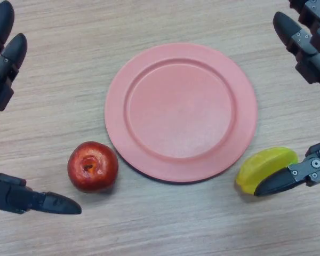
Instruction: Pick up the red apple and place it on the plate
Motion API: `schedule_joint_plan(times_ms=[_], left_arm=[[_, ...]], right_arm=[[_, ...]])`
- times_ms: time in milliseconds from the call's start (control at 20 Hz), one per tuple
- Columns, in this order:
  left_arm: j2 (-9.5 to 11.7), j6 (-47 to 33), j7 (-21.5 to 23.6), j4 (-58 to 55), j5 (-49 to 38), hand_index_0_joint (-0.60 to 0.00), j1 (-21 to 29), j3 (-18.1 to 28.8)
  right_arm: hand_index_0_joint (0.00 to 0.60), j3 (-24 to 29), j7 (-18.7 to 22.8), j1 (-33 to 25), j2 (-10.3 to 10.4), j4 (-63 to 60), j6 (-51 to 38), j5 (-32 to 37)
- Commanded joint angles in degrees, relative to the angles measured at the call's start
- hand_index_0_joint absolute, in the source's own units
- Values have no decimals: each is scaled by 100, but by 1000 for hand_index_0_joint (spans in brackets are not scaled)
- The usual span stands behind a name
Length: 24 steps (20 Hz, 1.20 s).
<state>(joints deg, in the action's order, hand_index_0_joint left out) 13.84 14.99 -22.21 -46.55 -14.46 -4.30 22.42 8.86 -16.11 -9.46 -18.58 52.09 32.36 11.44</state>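
Left hand's fingers [5,48] high above the table, left of red apple [93,166]

- The red apple [93,166] is deep glossy red, with an orange-brown patch around its stem hollow and a few pale highlights.
- The plate [144,85] is plain salmon pink, unpatterned, slightly darker along the ring inside its rim.
- The lemon-shaped piece [264,166] is bright yellow.
- The desk [58,96] is light beige with a fine streaked wood grain.
- The left hand [2,53] and the right hand [304,48] are black, with grey metal parts on the right one.
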Motion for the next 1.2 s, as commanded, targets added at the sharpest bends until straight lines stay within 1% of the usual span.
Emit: schedule_joint_plan(times_ms=[50,150,200,350,400,450,550,600,650,700,750,800,850,900,950,1000,1050,1150,1200], left_arm=[[250,-531,284,-152,129,0,114,248],[264,-569,333,-76,158,0,154,221],[260,-669,440,73,303,0,198,150],[327,-662,494,207,366,0,263,92],[339,-669,520,242,347,0,295,77],[337,-674,536,250,330,0,297,71],[275,-980,608,483,541,0,240,-26],[125,-1387,721,847,899,0,96,-233],[65,-1583,764,1008,1026,0,9,-331],[-83,-2115,824,1377,1389,0,-245,-582],[-125,-2423,863,1558,1534,0,-342,-668],[-213,-3180,1017,2016,1920,0,-532,-849],[-214,-3350,1111,2189,2051,0,-573,-898],[-216,-3737,1463,2674,2459,0,-557,-989],[-180,-3788,1604,2899,2558,0,-499,-1029],[-108,-3850,1870,3387,2694,0,-334,-1145],[-69,-3818,1956,3544,2716,0,-249,-1215],[-32,-3804,2035,3716,2764,-201,-160,-1320],[5,-3858,2005,3891,2873,-350,-94,-1469]], right_arm=[[0,364,201,-194,-187,145,-640,339],[0,325,175,-215,-216,96,-653,306],[0,314,149,-246,-225,92,-624,296],[0,354,134,-296,-247,92,-606,332],[0,264,144,-305,-245,11,-695,238],[0,233,144,-316,-231,-24,-710,201],[0,141,108,-335,-208,-59,-710,77],[0,79,94,-315,-153,-62,-730,18],[0,31,114,-294,-111,-75,-710,15],[0,-68,141,-268,-58,-66,-653,-28],[0,-83,137,-269,-42,-49,-633,-46],[0,-125,134,-290,-24,-4,-580,-86],[0,-128,119,-299,-21,17,-560,-95],[0,-132,104,-302,-3,14,-578,-110],[0,-151,99,-284,3,7,-600,-133],[0,-135,89,-263,22,38,-587,-117],[0,-119,97,-286,16,57,-551,-92],[0,-112,104,-304,6,75,-514,-73],[0,-93,103,-303,3,91,-492,-38]])
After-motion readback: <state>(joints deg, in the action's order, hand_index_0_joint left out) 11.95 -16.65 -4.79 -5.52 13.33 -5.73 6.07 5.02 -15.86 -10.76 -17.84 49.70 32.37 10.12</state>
